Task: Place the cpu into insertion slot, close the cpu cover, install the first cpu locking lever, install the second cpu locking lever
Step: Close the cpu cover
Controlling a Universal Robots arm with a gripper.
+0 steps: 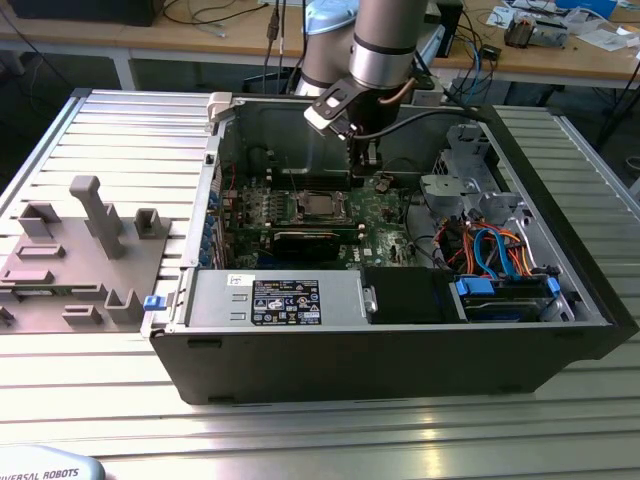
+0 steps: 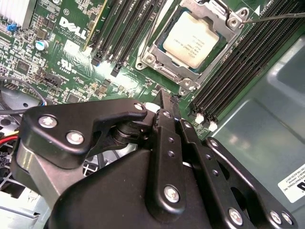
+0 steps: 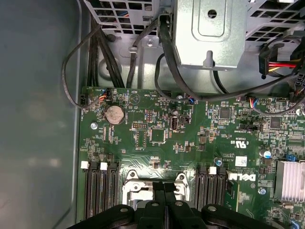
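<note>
Cpu [image 2: 193,38] seated in insertion slot [image 2: 167,72], cpu cover [image 2: 223,46] down over it — both steps likely done; locking lever [image 2: 276,17] seemingly loose, levers left; pincer [image 2: 167,98] closed, empty — cpu near its seven o'clock in the exterior view.

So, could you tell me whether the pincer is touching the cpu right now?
Apart. The second wrist view shows a strip of green motherboard between the pincer and the cpu.
</note>
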